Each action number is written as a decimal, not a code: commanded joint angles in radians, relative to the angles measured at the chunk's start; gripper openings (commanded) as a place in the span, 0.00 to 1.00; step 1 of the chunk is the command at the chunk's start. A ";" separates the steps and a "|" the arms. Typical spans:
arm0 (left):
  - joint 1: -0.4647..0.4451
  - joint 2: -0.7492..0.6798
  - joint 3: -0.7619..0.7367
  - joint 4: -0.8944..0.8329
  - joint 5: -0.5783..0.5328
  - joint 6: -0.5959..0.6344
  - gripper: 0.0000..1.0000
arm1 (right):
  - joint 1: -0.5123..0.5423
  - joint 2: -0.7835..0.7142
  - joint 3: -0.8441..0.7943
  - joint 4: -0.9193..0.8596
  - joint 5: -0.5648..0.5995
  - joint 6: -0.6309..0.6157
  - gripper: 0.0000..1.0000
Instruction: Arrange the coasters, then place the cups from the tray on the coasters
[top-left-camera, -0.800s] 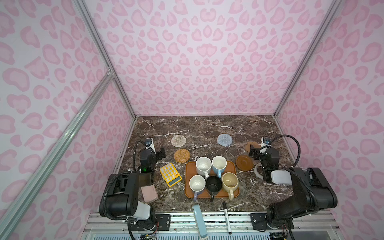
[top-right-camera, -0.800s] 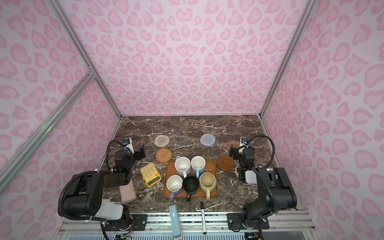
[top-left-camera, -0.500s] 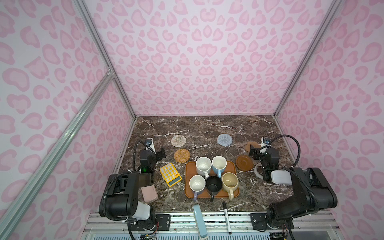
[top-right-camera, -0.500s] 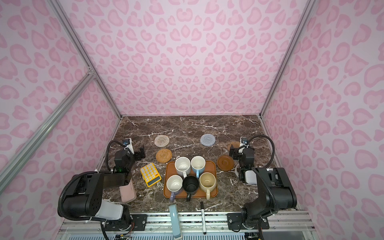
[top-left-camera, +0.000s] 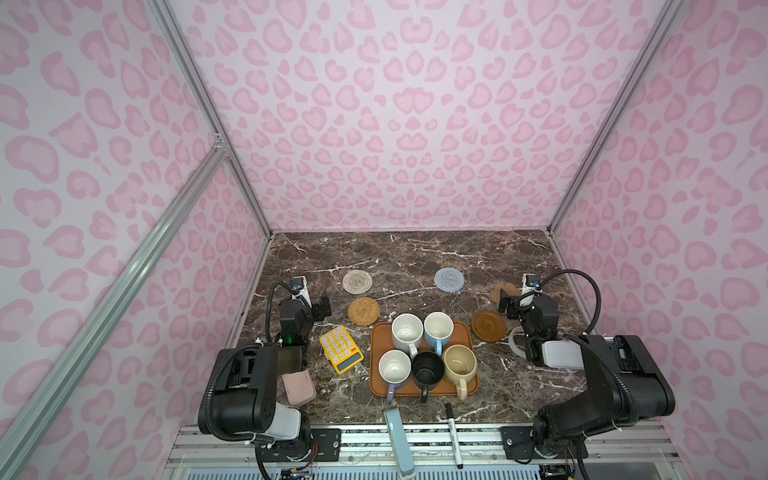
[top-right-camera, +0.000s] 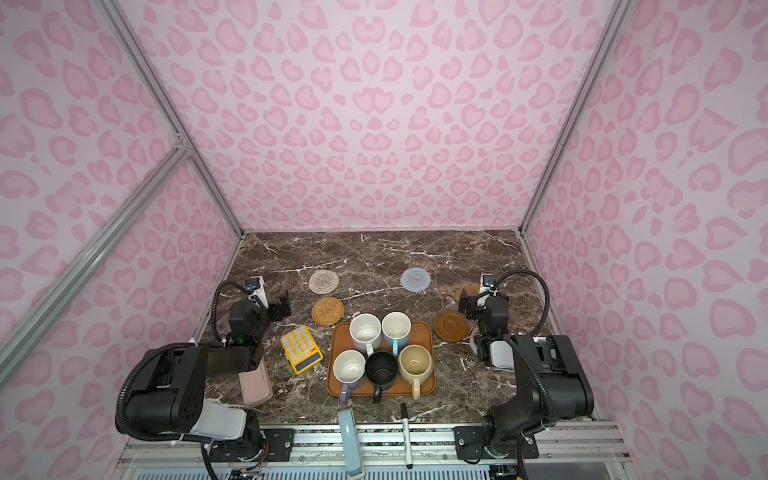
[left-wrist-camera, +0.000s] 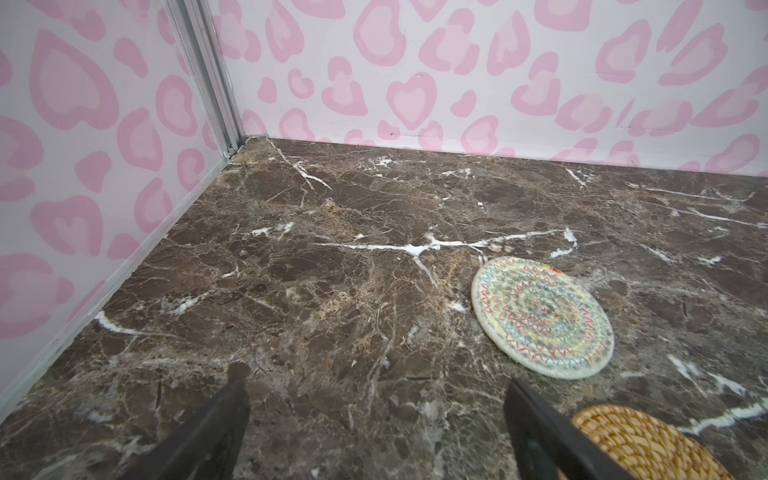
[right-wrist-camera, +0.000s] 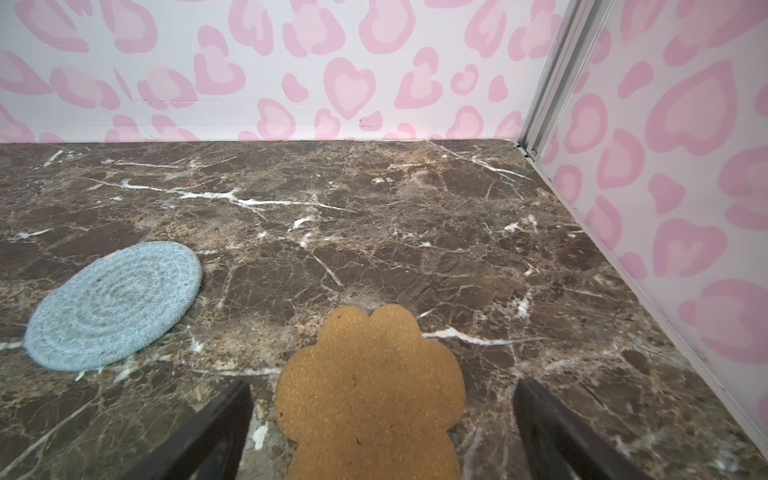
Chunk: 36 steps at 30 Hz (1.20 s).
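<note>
Cups fill the tray nearest me. Its front row holds the lavender cup, the black cup and the cream cup, handles toward me. Its back row holds the speckled white cup and the light blue cup. None stands on a coaster yet.

Just left of the tray lies a yellow calculator, tilted. Just off the tray's far right corner lies the brown disc coaster, and just off its far left corner the rattan coaster.

My left gripper is left of the tray's far edge, beside the rattan coaster. Its fingers are spread wide with only bare marble between them, so it holds nothing. My right gripper is out past the tray's far right corner, beyond the brown disc, fingers likewise spread wide and empty. The paw-shaped coaster lies flat on the table between them and just ahead. They are above it and do not touch it.

Farthest from the tray, the beige woven coaster lies beyond its far left corner and the grey-blue coaster beyond the right part of its far edge, well apart from each other.
</note>
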 joint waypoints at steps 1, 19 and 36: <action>0.000 -0.008 -0.001 0.032 0.000 0.009 0.97 | 0.000 0.005 0.003 0.006 -0.001 -0.002 1.00; 0.001 -0.081 0.006 -0.040 -0.043 -0.011 0.96 | 0.000 -0.074 0.008 -0.056 -0.003 -0.004 0.98; 0.002 -0.477 0.431 -0.866 0.047 -0.298 0.97 | -0.003 -0.425 0.414 -0.897 -0.192 0.299 0.99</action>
